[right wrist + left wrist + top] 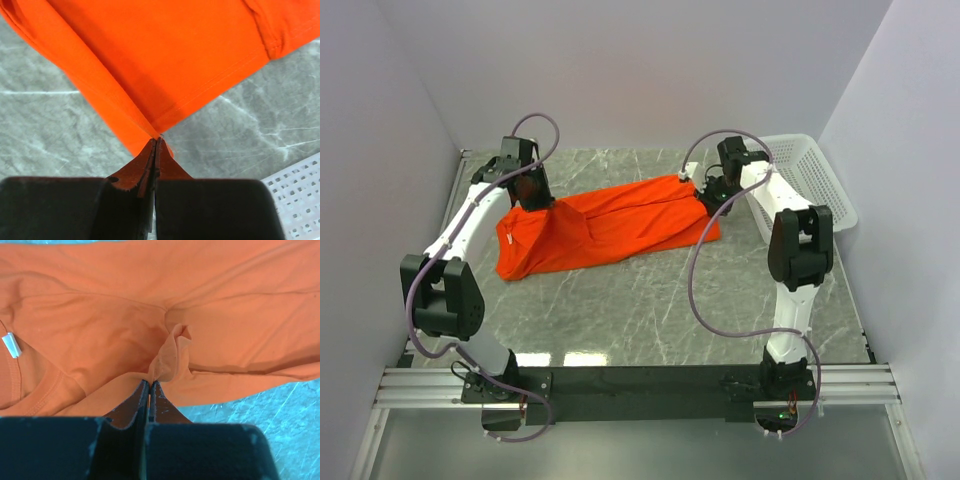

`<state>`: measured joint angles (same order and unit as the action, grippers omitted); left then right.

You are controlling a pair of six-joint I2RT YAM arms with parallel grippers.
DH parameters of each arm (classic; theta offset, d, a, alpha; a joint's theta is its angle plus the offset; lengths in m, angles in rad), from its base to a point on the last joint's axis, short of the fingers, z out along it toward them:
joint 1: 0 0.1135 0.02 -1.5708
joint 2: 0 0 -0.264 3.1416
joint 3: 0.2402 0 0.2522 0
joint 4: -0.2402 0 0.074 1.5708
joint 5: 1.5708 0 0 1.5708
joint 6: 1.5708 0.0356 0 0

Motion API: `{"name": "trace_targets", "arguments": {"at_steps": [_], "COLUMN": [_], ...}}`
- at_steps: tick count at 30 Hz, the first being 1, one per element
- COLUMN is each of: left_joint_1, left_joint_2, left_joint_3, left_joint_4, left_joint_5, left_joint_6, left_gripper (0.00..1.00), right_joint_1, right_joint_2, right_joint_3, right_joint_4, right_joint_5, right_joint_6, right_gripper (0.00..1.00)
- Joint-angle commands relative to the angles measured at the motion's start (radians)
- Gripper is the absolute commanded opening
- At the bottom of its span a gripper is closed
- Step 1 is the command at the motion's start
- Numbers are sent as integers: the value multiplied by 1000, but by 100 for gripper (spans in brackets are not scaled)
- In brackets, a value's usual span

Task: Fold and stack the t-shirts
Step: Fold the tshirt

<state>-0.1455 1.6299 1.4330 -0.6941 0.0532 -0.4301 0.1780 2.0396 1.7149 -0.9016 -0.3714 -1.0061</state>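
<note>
An orange t-shirt [605,225] lies stretched across the far middle of the grey marble table [650,320]. My left gripper [538,200] is shut on a pinched fold of the shirt at its far left edge; the left wrist view shows the bunched cloth [170,357] held at my fingertips [149,384], with a white tag [11,345] near the collar. My right gripper [705,188] is shut on a corner of the shirt's hem at its far right; the right wrist view shows that corner [150,75] pinched at my gripper [156,140] above the table.
A white perforated plastic basket [810,180] stands at the far right, beside my right arm; its edge shows in the right wrist view [300,200]. White walls close in the table on the left, back and right. The aluminium rail [640,385] runs along the near edge.
</note>
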Motion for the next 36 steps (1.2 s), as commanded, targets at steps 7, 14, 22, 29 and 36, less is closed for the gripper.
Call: {"name": "trace_targets", "arguments": {"at_steps": [7,14,22,29,36], "left_joint_1": [3,4,7,17,23], "left_joint_2": [4,11,38,33,38], "left_joint_3": [72,92,104,95,83], "left_joint_4": [25,47,57,82,96], "left_joint_5": [-47,-50,-113,-151,-162], "left_joint_6": [16,7,5,-4,-7], "left_gripper": [1,1,1,0,1], "right_joint_1": [-8,-8,-5,5,26], "right_joint_2": [76,97,119,152,191], "right_joint_3": [117,138,184,227,253], "right_joint_4": [-19,-13,-17,-20,-2], "right_joint_5": [38,45,38,58,103], "right_joint_6": [64,84,107,129,167], "right_gripper": [0,0,0,0,0]}}
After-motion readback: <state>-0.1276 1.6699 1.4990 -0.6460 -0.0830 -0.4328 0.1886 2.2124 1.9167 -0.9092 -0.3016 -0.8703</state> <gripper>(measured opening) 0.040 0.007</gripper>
